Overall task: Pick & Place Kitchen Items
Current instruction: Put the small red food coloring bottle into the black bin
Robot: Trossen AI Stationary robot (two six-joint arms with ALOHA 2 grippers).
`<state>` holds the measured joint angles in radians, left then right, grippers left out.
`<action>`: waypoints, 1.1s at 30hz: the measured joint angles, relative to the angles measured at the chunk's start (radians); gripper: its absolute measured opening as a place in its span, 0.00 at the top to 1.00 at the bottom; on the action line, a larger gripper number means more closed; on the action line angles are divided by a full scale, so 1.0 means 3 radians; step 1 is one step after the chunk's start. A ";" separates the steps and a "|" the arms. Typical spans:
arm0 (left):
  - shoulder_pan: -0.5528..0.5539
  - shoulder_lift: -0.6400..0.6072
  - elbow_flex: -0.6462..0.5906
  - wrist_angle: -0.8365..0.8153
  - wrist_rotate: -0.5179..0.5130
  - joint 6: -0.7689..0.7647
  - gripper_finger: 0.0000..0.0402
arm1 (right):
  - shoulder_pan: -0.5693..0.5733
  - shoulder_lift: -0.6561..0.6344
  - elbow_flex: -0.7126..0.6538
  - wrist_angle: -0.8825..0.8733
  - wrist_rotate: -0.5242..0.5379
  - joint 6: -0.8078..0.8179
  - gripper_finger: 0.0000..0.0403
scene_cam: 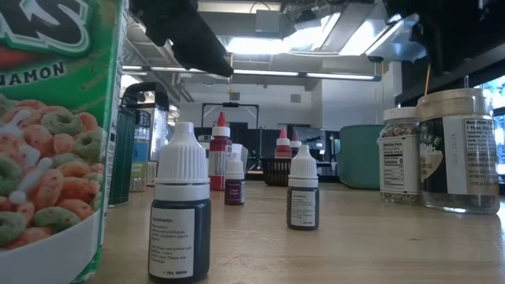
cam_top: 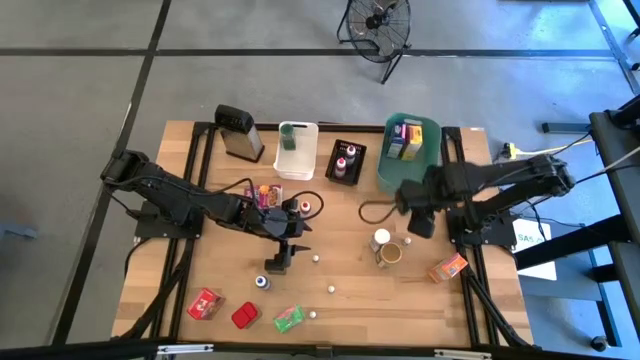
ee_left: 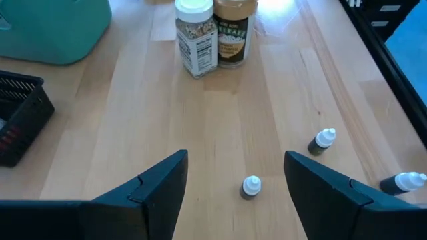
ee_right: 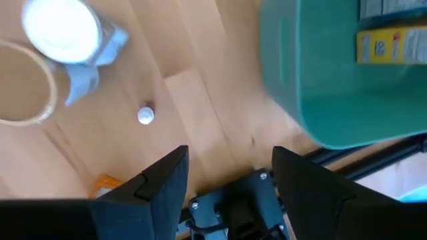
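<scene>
Kitchen items lie scattered on the wooden table (cam_top: 350, 300). A white-lidded jar (cam_top: 380, 238) and a brown-lidded jar (cam_top: 391, 253) stand right of the middle, with tiny capped bottles (cam_top: 315, 258) (cam_top: 331, 289) nearby. Red packets (cam_top: 205, 303) and a green packet (cam_top: 288, 318) lie near the front edge; an orange packet (cam_top: 448, 267) lies at the right. My left gripper (cam_top: 296, 228) hangs open at the table's middle, and a tiny bottle (ee_left: 251, 187) stands on the table between and below its fingers. My right gripper (cam_top: 420, 215) points down, open, beside the teal bin (cam_top: 410, 150).
Along the far edge stand a grey grater (cam_top: 238, 132), a white bin (cam_top: 297, 150), a black basket (cam_top: 345, 160) with red-capped bottles, and the teal bin holding yellow and blue boxes (ee_right: 390, 47). A cereal packet (scene_cam: 47, 142) stands close to the low camera.
</scene>
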<state>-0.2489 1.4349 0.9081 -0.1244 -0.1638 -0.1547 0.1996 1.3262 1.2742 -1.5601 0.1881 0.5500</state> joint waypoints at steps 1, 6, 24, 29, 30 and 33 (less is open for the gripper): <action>0.0000 0.0000 0.0000 -0.0003 0.0000 0.0000 0.40 | 0.0087 0.0000 -0.0060 0.0024 0.0010 0.0079 0.46; 0.0000 0.0000 0.0000 -0.0006 0.0000 0.0000 0.39 | 0.0505 0.0000 -0.0308 0.0314 0.0008 0.0299 0.46; 0.0000 0.0000 0.0000 -0.0003 0.0003 0.0056 0.40 | 0.0960 0.0001 -0.1093 0.1261 -0.0143 -0.0143 0.46; 0.0000 0.0000 0.0000 -0.0003 0.0003 0.0079 0.39 | 0.0842 0.0001 -0.1274 0.1558 -0.0341 -0.0319 0.46; 0.0000 0.0001 0.0000 -0.0004 0.0003 0.0090 0.39 | 0.0812 0.0001 -0.1300 0.1586 -0.0363 -0.0327 0.46; 0.0000 0.0000 0.0000 -0.0003 0.0003 0.0090 0.40 | 0.0744 0.0001 -0.1382 0.1625 -0.0377 -0.0327 0.46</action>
<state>-0.2489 1.4349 0.9081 -0.1253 -0.1631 -0.1276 0.4228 1.3266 0.8595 -1.0727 0.0750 0.4519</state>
